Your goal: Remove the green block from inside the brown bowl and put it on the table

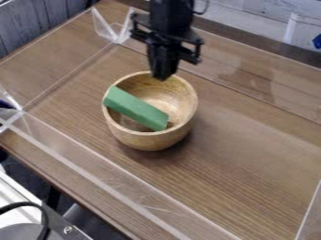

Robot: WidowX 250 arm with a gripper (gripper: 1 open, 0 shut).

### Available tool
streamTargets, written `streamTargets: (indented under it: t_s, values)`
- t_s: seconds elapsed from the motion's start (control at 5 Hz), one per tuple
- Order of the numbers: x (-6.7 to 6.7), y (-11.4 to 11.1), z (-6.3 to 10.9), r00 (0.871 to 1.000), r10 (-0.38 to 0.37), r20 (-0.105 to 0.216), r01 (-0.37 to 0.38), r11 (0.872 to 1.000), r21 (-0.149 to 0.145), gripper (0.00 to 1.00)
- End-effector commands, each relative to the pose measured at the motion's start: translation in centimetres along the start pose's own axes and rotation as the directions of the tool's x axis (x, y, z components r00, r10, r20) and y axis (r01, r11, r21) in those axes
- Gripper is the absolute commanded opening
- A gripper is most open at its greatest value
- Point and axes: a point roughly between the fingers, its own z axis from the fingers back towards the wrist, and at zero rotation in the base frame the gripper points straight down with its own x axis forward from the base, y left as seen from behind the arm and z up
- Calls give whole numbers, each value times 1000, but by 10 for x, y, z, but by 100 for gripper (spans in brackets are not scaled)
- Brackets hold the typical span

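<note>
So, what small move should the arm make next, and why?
Probably open the jaws and shift toward the green block before going lower. The gripper points down with its jaws shut, over the far rim of the brown bowl, while the block leans against the bowl's left inner wall, untouched. Shut jaws cannot take it.

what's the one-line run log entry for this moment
gripper: shut, pointing down over far rim of round light-brown wooden bowl | small green rectangular block: in bowl, ungrasped | brown wood-grain table: block not yet placed
</note>
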Motion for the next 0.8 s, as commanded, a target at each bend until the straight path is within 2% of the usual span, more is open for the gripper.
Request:
streamTargets:
  t_s: [0.0, 0.4, 0.6]
  values:
    - [-2, 11, 12, 994, 86, 60, -87, 996, 5, 100]
    - [-9, 19, -4, 988, 154, 29, -154, 988, 6, 100]
    - [-15, 22, -9, 944, 329, 23, -329, 944, -7, 100]
